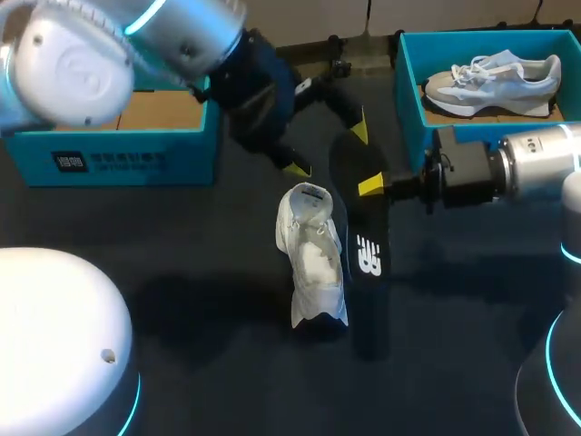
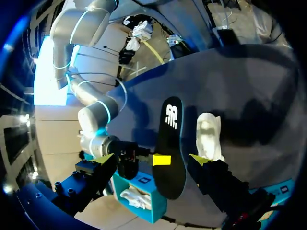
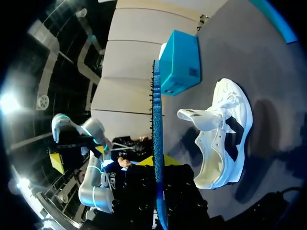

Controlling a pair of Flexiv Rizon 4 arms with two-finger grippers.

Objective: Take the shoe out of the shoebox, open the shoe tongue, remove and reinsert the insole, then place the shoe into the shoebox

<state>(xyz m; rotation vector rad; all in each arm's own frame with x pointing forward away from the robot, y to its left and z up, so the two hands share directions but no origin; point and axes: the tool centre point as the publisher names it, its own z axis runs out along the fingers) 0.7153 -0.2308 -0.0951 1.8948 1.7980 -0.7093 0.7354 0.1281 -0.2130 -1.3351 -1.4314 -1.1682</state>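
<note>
Insole (image 3: 157,120), edge-on in the right wrist view, is pinched by right gripper (image 1: 370,186); left gripper (image 1: 329,148) gapes empty.

The shoe (image 1: 313,254) is white, laces and tongue included, with a black patch on its side. The insole (image 1: 361,227) is black on top with a white logo, and its underside is a grainy blue. The left box (image 1: 118,156) and right box (image 1: 408,82) are both teal. The left shows brown card inside and white print on its side, and the right holds a grey-and-white second shoe (image 1: 495,80). The worktop (image 1: 227,363) is dark charcoal. The left claw (image 1: 328,148) and right claw (image 1: 372,186) are black with yellow tips. The arms are white with cyan rings.
</note>
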